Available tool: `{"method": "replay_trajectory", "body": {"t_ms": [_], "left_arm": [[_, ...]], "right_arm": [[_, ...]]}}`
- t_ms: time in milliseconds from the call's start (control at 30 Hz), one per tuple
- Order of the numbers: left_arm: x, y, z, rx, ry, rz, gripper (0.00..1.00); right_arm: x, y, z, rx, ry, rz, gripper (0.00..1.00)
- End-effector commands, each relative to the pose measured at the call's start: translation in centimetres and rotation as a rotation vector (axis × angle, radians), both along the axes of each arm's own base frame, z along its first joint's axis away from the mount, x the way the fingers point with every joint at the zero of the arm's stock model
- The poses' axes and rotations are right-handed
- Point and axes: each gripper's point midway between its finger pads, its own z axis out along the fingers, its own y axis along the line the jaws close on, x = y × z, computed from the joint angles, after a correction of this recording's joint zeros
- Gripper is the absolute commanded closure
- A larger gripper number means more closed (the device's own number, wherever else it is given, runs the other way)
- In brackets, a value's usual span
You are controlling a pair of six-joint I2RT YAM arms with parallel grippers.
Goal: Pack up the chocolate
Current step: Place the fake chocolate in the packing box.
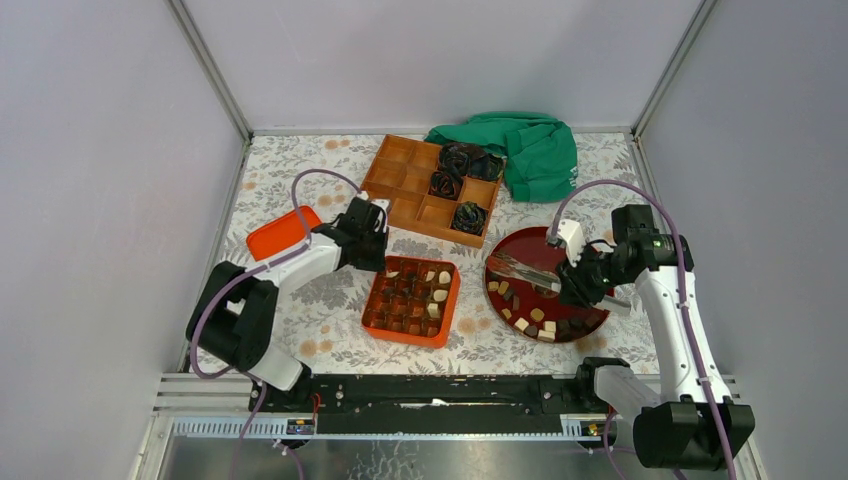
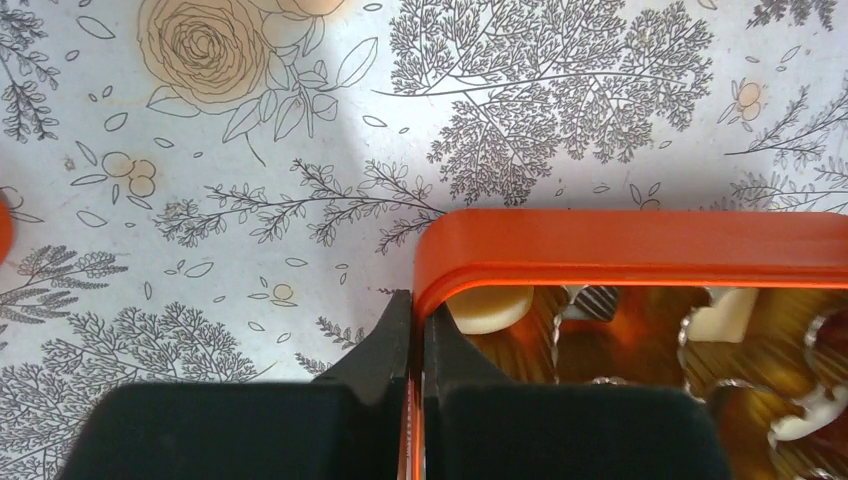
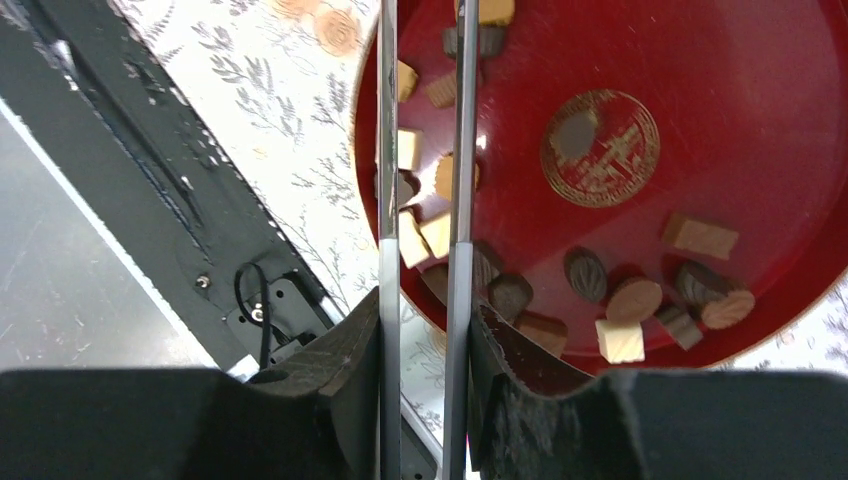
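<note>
text: none legible | red plate [image 3: 760,120] — gold emblem [image 3: 622,162], unreadable

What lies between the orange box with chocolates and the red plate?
Nothing. In the top view, only bare floral tablecloth separates the orange box from the red plate.

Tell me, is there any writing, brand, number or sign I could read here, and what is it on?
No readable text in any view.
On the red plate, the gold emblem at its middle: a round stamped design, too blurred to make out any letters.
</note>
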Motion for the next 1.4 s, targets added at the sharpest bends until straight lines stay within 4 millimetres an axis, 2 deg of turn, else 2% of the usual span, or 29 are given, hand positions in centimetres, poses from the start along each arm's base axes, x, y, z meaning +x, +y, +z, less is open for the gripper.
{"method": "replay_trajectory", "body": {"t_ms": [0, 167, 333, 533, 733, 867, 1100, 1367], "left_arm": [[0.7, -0.4, 2.5, -0.03, -0.083, 0.045, 1.0], [1.3, 0.1, 7.2, -0.029, -0.309, 0.144, 1.0], [0.7, 0.9, 11.7, -0.047, -0.566, 0.289, 1.0], [-0.2, 2.0, 13.6, -0.017, -0.712, 0.417, 1.0], [-0.4, 1.8, 12.9, 0.003, -0.665, 0.429, 1.0], [-1.0, 0.4, 11.2, 0.037, -0.529, 0.378, 1.0], [-2.4, -0.5, 7.2, 0.098, -0.35, 0.355, 1.0], [-2.7, -0.6, 5.4, 0.097, -0.31, 0.352, 1.0]], "right_arm": [[-0.4, 2.7, 2.3, 0.126, -0.058, 0.1, 1.0], [-0.3, 4.8, 5.0, 0.209, -0.118, 0.219, 1.0], [-0.4, 6.2, 7.4, 0.257, -0.181, 0.303, 1.0], [-0.7, 7.5, 7.7, 0.279, -0.181, 0.372, 1.0], [-0.9, 8.6, 6.1, 0.237, -0.215, 0.456, 1.0], [-0.7, 9.5, 4.8, 0.18, -0.274, 0.54, 1.0], [0.9, 10.5, 2.4, 0.071, -0.239, 0.588, 1.0], [1.2, 11.5, -0.7, -0.032, -0.174, 0.639, 1.0]]}}
